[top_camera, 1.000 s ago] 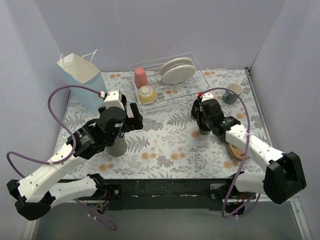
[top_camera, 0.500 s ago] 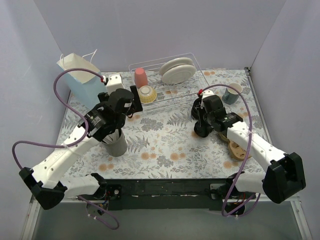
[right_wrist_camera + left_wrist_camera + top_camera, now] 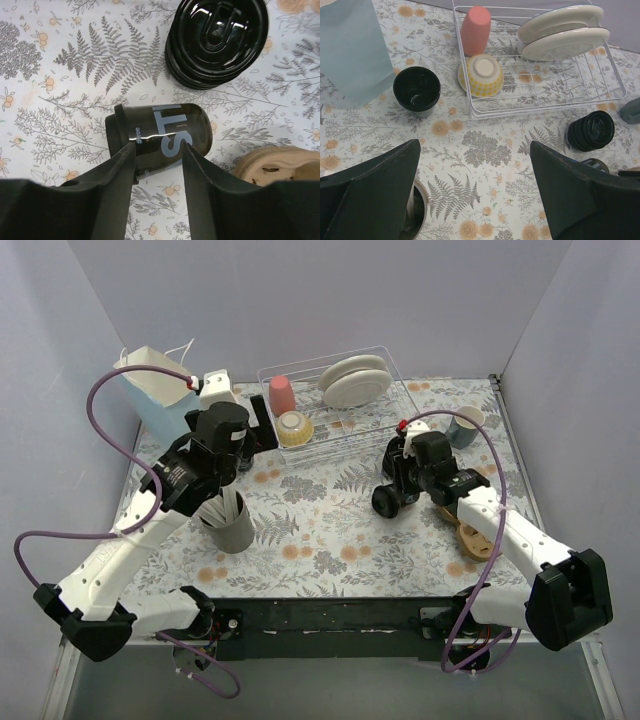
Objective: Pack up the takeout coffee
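Right half of the bench [image 3: 330,530], about mid-depth: one black takeout cup [image 3: 160,125] lies on its side with a black lid on, its mouth towards the left of the right wrist view, just beside the stack of black lids [image 3: 216,35]. My right pincer [image 3: 159,150] hangs over it, part open and gripping nothing. The fingers stand above the wall, in line with the cup's length, not across it.

Far left corner: a second cup [image 3: 416,90] stands upright and open, just beside the blue paper bag [image 3: 352,50]. My left pincer [image 3: 474,150] is spread wide and empty, above the bench between this cup and the lids.

Handling, as I judge it: the cup looks light, thin-walled and glossy. It should roll while on its side and dent under a hard squeeze. I would turn my wrist so the fingers cross the wall, close gently near mid-height below the lid, then tip it upright. The lids look thin and springy, nested tight, so each is best taken at its edge and peeled off singly
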Controlling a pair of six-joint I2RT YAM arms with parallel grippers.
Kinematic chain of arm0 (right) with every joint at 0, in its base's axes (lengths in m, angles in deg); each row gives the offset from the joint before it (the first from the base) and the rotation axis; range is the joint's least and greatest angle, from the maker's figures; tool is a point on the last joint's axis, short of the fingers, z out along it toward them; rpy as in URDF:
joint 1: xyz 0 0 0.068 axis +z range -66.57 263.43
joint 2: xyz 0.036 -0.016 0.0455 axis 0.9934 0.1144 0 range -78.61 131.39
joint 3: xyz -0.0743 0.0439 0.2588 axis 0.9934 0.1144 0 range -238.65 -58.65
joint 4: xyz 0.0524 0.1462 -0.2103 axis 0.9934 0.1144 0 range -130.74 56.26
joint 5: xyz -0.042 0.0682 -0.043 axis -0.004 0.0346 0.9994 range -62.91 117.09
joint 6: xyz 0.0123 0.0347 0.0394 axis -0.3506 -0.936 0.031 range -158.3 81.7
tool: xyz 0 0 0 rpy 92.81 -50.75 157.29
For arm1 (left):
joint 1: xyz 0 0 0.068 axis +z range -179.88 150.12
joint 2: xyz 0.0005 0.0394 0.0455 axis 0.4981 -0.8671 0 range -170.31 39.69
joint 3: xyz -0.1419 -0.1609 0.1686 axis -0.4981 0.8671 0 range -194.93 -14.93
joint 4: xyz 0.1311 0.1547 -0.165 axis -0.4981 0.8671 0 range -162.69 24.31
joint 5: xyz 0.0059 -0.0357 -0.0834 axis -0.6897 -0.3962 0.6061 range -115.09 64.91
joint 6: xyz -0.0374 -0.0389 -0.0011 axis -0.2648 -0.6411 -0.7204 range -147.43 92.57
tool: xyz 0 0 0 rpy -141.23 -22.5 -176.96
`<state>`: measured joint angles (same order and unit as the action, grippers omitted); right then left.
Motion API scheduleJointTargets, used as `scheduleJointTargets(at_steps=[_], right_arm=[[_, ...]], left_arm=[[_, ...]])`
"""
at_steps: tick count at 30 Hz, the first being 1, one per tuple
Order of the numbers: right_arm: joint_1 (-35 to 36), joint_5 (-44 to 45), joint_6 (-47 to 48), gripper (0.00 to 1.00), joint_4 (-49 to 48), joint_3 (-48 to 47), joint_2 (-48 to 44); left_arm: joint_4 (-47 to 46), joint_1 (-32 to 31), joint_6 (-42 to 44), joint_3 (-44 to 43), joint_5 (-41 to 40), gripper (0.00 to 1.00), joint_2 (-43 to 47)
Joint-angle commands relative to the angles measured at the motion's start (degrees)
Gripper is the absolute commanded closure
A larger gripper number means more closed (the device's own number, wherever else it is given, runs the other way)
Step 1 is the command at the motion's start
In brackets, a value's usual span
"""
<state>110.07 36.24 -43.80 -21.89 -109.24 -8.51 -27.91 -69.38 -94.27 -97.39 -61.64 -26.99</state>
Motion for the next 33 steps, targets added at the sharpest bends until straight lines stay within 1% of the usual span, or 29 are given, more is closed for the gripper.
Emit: scheduleJointTargets(at_steps=[1, 4, 5, 8, 12, 16, 19, 22, 23, 25, 26, 28, 29, 33], right_arm=[[0.17, -5.72, 2.25, 0.48, -3.65, 1.45, 0.55], [0.96, -4.93, 1.90, 0.43, -4.35, 2.24, 1.44], [1.23, -3.97, 1.63, 0.41, -4.87, 2.60, 1.52], [2.81, -1.25, 1.19, 0.37, -5.40, 3.13, 1.35], [5.70, 2.71, 0.23, 0.36, -4.71, 3.56, 1.87], [9.48, 11.48, -1.80, 0.36, -2.59, 4.71, 2.84], [11.51, 15.27, -2.41, 0.36, -2.42, 6.11, 3.11], [12.30, 16.78, -2.85, 0.41, -2.15, 6.90, 3.37], [12.48, 17.13, -2.94, 0.44, -2.07, 6.99, 3.37], [12.83, 17.66, -3.12, 0.49, -2.06, 7.52, 3.28], [12.83, 17.75, -3.38, 0.54, -2.06, 7.61, 3.20], [13.01, 17.83, -3.38, 0.59, -2.06, 7.87, 2.84], [13.01, 17.75, -3.38, 0.63, -2.15, 8.22, 2.41], [13.09, 17.22, -4.69, 0.69, -1.98, 8.75, 0.74]], left_arm=[[0.93, 0.31, 1.02, 0.98, 4.21, 0.07, 3.21], [0.76, 0.31, 0.76, 2.91, 5.26, 0.07, 4.09], [0.67, 0.22, 0.67, 3.35, 6.14, 0.07, 4.53], [0.23, 0.31, 0.58, 4.23, 7.02, 0.07, 4.89], [-0.21, 0.31, 0.84, 5.46, 7.99, 0.07, 5.24], [-0.13, 0.31, 1.11, 6.08, 8.60, 0.07, 5.50], [-0.21, 0.31, 1.20, 6.34, 9.13, 0.07, 5.77], [-0.13, 0.31, 1.20, 6.26, 9.57, 0.07, 5.94], [-0.13, 0.31, 1.20, 6.34, 9.66, 0.07, 6.03], [-0.04, 0.31, 1.20, 6.25, 9.66, 0.07, 6.12], [0.05, 0.22, 1.20, 6.17, 9.66, 0.07, 6.20], [0.14, 0.31, 1.02, 6.08, 9.75, 0.07, 6.21], [0.23, 0.22, 0.93, 6.17, 9.75, 0.07, 6.38], [0.05, 0.31, 0.49, 6.43, 10.54, 0.07, 6.56]])
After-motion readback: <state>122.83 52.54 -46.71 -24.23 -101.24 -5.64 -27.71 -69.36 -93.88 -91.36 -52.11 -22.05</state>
